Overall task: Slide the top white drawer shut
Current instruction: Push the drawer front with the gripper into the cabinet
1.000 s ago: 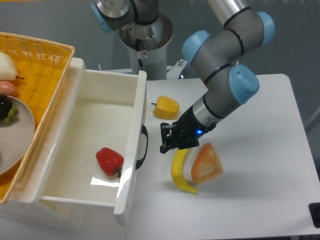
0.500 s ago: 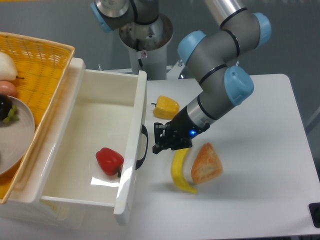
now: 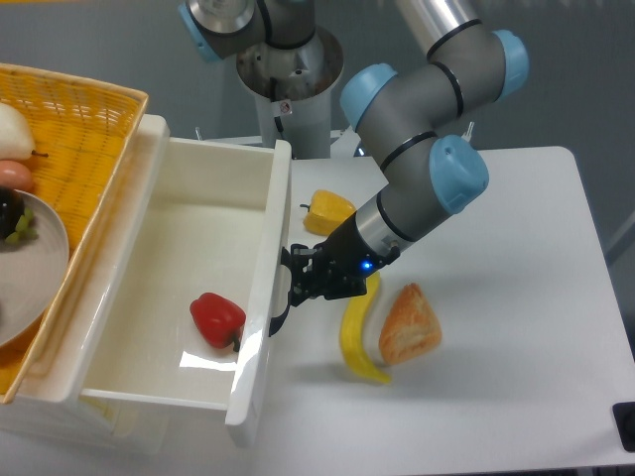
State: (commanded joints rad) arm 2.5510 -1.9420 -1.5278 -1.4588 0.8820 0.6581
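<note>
drawer: the top white drawer [image 3: 189,288] is pulled way out on the desk [image 3: 496,377], red pepper [image 3: 217,318] sitting inside
claw: my claw [image 3: 295,285] is right up against the black handle [image 3: 282,297] on the drawer's front panel
claw state: almost fully closed
nearby: banana [image 3: 359,332] just beside the claw

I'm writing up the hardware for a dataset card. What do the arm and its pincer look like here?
The arm is built of matte grey tubular segments with light blue caps on the joints and a polished silver upper tube. Its wrist narrows into a black section. The pincer is black and blocky, with a small blue light glowing on its body. No loose cables show.
</note>
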